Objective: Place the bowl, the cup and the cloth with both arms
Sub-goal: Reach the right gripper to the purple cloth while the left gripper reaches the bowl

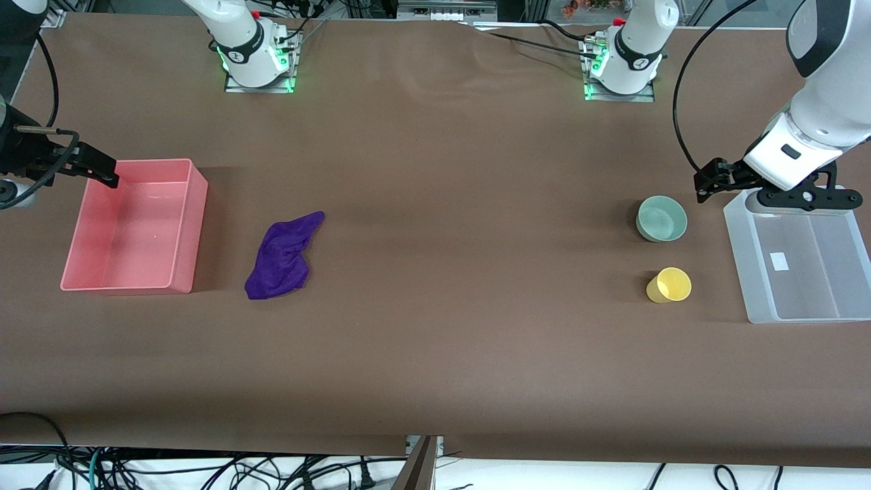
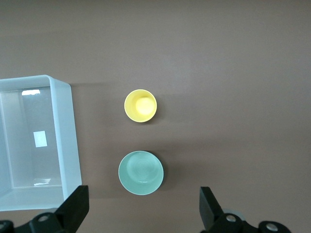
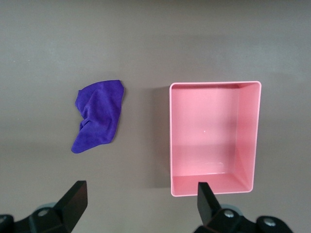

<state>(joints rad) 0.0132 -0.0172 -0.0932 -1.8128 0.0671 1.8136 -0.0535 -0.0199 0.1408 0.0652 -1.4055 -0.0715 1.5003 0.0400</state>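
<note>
Bins sit at each end of the surface, so we split the work. Our left gripper (image 1: 708,182), fingers (image 2: 74,206) apart and empty, hovers between the clear bin (image 1: 844,309) and the bowl (image 1: 661,218); the cup (image 1: 669,284) stands nearer the camera. Our right gripper (image 1: 102,170), fingers apart, hangs over the pink bin (image 1: 187,231), with the cloth (image 1: 282,256) lying beside that bin, well apart from the fingers.

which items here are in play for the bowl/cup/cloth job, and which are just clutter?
In play:
bowl
cup
cloth
left tool, open, over the clear bin's edge
right tool, open, over the pink bin's edge

Other:
pink bin
clear bin
Both look like drop-offs.
</note>
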